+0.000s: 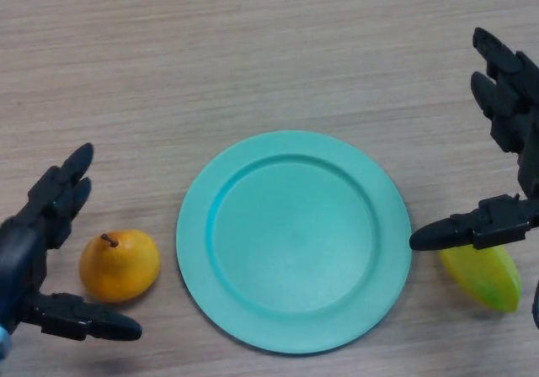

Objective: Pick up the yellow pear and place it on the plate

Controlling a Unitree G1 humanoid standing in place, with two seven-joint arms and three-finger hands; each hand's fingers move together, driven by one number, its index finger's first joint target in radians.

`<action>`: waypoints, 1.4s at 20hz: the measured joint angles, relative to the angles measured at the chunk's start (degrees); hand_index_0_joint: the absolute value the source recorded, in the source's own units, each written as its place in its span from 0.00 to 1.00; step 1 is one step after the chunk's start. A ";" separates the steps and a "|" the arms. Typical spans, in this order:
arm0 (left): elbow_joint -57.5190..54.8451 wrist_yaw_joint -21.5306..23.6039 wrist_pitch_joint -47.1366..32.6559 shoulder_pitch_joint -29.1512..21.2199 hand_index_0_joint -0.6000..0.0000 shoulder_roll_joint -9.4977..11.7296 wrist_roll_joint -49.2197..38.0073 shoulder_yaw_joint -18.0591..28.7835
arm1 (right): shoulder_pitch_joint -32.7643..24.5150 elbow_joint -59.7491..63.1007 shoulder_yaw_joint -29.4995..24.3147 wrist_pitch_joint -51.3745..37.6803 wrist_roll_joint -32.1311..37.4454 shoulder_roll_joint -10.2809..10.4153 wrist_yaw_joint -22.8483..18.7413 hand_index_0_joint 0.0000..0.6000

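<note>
A yellow-orange pear (pixel 120 264) with a short brown stem lies on the wooden table, just left of the teal plate (pixel 202 225). The plate holds nothing. My left hand (pixel 29 246) is open at the view's left edge, its fingers reaching past the pear's far side and its thumb (pixel 88 320) below it, so the pear sits in the gap, untouched. My right hand (pixel 512 116) is open at the right edge, its thumb (pixel 472 228) pointing toward the plate's rim.
A yellow-green fruit (pixel 484 276) lies on the table right of the plate, partly under my right thumb. The wooden tabletop (pixel 253 57) stretches away behind the plate.
</note>
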 measured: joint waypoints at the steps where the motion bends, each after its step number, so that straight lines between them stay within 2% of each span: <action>1: 1.34 0.35 -0.48 -0.30 1.00 0.00 0.00 -0.33 | 0.23 -0.01 -0.01 0.00 0.00 0.01 0.01 0.00; 6: 6.39 0.85 -1.09 -2.71 1.00 0.01 0.02 -2.66 | 1.33 -0.89 -0.24 0.04 0.00 0.01 0.03 0.00; 8: 8.74 2.64 -1.84 -3.34 1.00 0.00 0.09 -3.59 | 1.43 -0.96 -0.65 0.05 0.00 0.01 0.03 0.00; 9: 11.01 4.67 -3.05 -4.02 1.00 0.01 3.37 -3.82 | 1.49 -1.64 -1.04 1.03 0.01 0.01 0.03 0.00; 10: 11.70 6.59 -3.18 -4.17 0.92 0.01 5.54 -3.98 | 1.53 -2.55 -1.27 2.11 0.02 0.01 0.03 0.00; 11: 11.81 7.17 -3.41 -4.47 0.67 0.02 5.75 -4.48 | 1.59 -3.09 -1.52 2.21 0.02 0.01 0.03 0.00; 12: 12.12 7.94 -3.64 -4.67 0.50 0.02 6.56 -4.86 | 1.63 -3.09 -1.50 2.22 0.02 0.01 0.03 0.00; 13: 12.74 10.02 -5.12 -4.72 0.25 0.08 8.78 -4.90 | 1.73 -3.09 -1.51 2.24 0.02 0.01 0.03 0.00; 14: 13.54 11.25 -6.43 -4.90 0.09 0.29 10.15 -4.91 | 1.73 -3.12 -1.51 2.43 0.03 0.01 0.03 0.00; 15: 14.24 12.42 -8.13 -5.13 0.00 0.92 12.75 -4.92 | 1.76 -3.57 -1.52 3.56 0.04 0.00 0.03 0.00; 18: 14.64 12.42 -11.41 -5.04 0.00 1.56 15.67 -5.12 | 2.09 -3.75 -1.55 3.90 0.11 0.01 0.02 0.00; 22: 11.37 8.52 -11.45 -3.85 0.00 1.60 16.93 -5.49 | 2.28 -5.40 -1.60 5.41 2.35 0.02 -0.01 0.00; 24: 6.64 7.64 -10.74 -2.78 0.00 1.66 16.97 -5.26 | 2.38 -6.30 -1.56 7.92 2.31 0.05 -0.01 0.00; 28: -5.20 6.42 -7.80 -2.67 0.00 1.86 16.04 -1.80 | 3.05 -8.92 -1.62 9.88 2.39 0.11 0.00 0.00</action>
